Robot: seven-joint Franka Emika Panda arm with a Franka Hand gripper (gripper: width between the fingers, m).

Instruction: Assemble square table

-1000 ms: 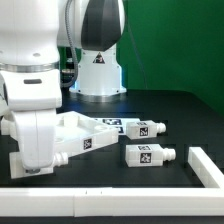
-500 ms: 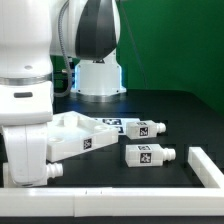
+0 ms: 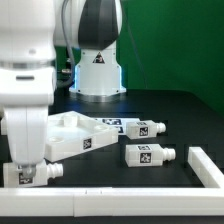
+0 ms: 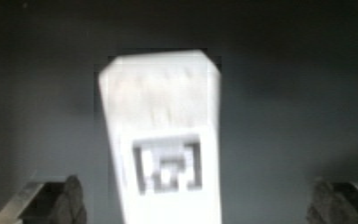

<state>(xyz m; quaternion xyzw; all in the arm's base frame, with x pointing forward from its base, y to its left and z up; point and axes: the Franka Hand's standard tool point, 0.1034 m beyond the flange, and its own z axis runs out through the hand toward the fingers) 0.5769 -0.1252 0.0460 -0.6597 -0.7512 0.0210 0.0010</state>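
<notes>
In the wrist view a white peg leg (image 4: 158,120) with a black-and-white tag lies lengthwise between my gripper's (image 4: 197,205) fingers. The jaws stand wide open, and both dark fingertips (image 4: 44,200) are clear of the leg. In the exterior view my gripper (image 3: 28,174) points down at the exterior view's near left, just behind the front wall, and that leg shows beneath the hand. The white square table top (image 3: 72,130) lies right beside the hand. Two more tagged legs (image 3: 140,128) (image 3: 147,154) lie on the black table to the exterior view's right of the top.
A long white border wall (image 3: 120,201) runs along the front edge, and a short piece (image 3: 205,165) stands at the exterior view's right. The arm's white base (image 3: 97,70) stands at the back. A flat tagged sheet, the marker board (image 3: 112,122), lies behind the top.
The jaws have sprung wide open and let go of the leg. The hand has barely moved.
</notes>
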